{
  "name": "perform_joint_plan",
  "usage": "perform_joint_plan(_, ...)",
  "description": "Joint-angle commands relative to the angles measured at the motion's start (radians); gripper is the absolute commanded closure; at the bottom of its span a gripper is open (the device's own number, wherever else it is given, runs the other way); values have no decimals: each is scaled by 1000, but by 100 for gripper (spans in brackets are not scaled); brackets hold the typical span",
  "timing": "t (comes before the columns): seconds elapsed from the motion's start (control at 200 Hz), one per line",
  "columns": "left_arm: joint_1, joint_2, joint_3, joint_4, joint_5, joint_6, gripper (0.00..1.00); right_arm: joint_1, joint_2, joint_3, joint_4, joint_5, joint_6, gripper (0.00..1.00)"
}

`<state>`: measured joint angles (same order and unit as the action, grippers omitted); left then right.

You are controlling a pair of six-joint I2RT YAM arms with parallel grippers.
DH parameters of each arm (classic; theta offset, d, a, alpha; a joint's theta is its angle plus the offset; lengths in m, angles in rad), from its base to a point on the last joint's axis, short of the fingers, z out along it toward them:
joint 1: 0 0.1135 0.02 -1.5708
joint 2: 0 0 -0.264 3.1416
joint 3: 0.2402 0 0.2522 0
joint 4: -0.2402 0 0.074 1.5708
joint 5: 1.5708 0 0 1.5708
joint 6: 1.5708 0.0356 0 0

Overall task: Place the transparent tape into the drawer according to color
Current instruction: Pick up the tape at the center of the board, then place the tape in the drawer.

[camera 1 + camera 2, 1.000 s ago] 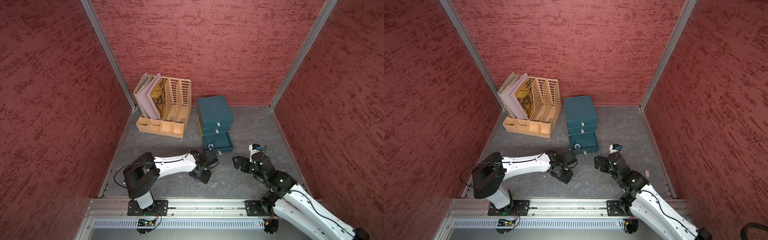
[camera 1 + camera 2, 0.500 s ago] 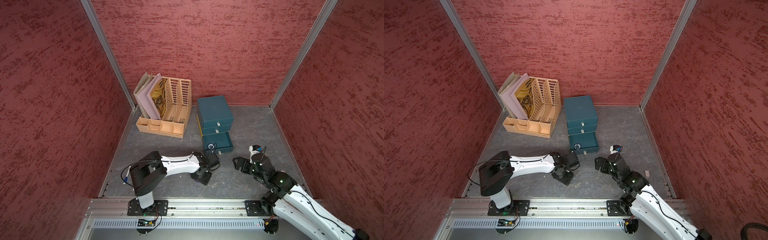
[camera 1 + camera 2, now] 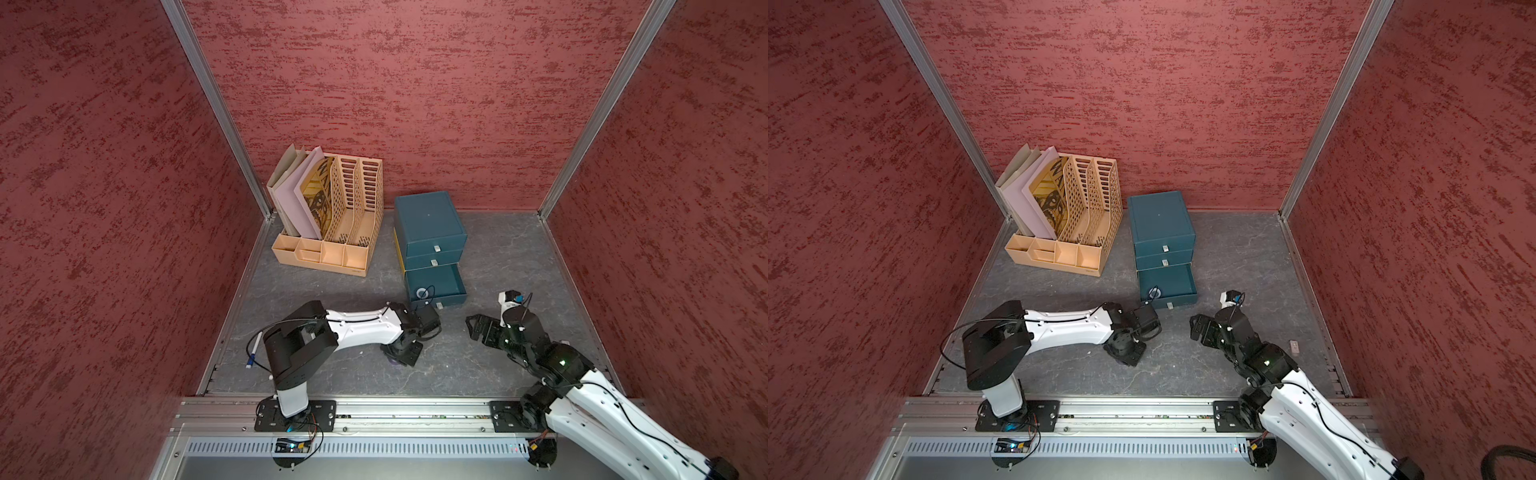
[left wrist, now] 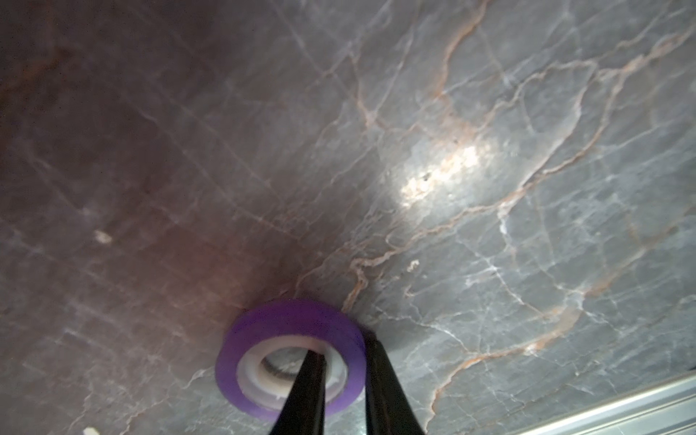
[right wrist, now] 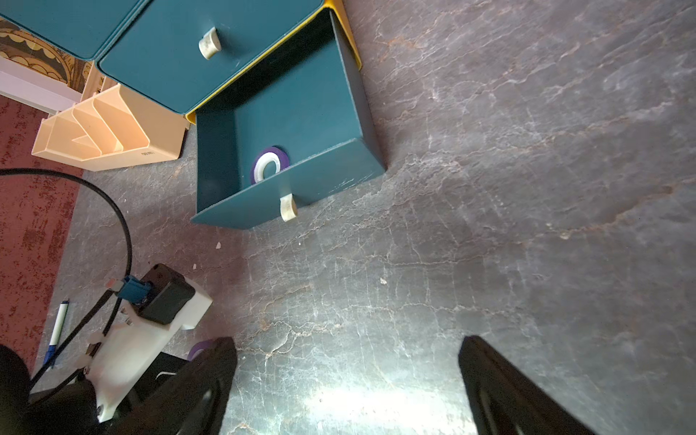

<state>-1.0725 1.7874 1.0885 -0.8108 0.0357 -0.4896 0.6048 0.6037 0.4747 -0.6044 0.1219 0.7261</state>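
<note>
A purple transparent tape roll (image 4: 286,320) with a white core lies on the grey floor. My left gripper (image 4: 342,344) is shut on its wall, one finger inside the core and one outside. In both top views that gripper (image 3: 401,353) (image 3: 1125,351) points down in front of the dark teal drawer chest (image 3: 428,224) (image 3: 1160,220). The chest's bottom drawer (image 5: 331,169) is pulled out, with a second purple roll (image 5: 269,164) (image 3: 421,293) lying inside. My right gripper (image 5: 346,376) (image 3: 478,328) hangs open and empty over bare floor, to the right of the left gripper.
A tan slotted file organizer (image 3: 332,216) with folders stands at the back left, next to the chest. A pen (image 3: 253,349) lies by the left wall. A small pale piece (image 3: 1295,346) lies near the right wall. Red walls close in three sides.
My left gripper has shut onto the purple roll's wall, and its arm has shifted a little. The right arm has stayed in place, open.
</note>
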Motion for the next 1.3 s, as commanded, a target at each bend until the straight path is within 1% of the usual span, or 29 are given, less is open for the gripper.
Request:
perform_joint_plan(0.0, -4, 44, -12, 57, 33, -1, 100, -8, -7, -6, -8, 30, 9, 2)
perform_joint_plan(0.135, -3, 17, 5, 29, 23, 5, 100, -8, -10, -10, -9, 32, 14, 2)
perform_joint_plan(0.381, -3, -65, 96, -52, -30, 32, 100, -8, -28, -17, -20, 41, 18, 2)
perform_joint_plan(0.541, -6, -114, 159, -57, -37, 49, 100, -10, -44, -20, -31, 50, 26, 2)
perform_joint_plan(0.686, -6, -131, 235, -46, -74, 90, 100, -10, -62, -20, -41, 58, 29, 2)
perform_joint_plan(0.877, 18, -101, 324, 66, -86, 185, 100, -10, -72, -18, -42, 68, 35, 2)
perform_joint_plan(1.057, 70, -68, 342, 246, -65, 251, 100, -10, -94, -5, -66, 82, 38, 2)
perform_joint_plan(1.292, 121, 51, 415, 361, -39, 343, 100, -10, -129, 3, -106, 103, 41, 2)
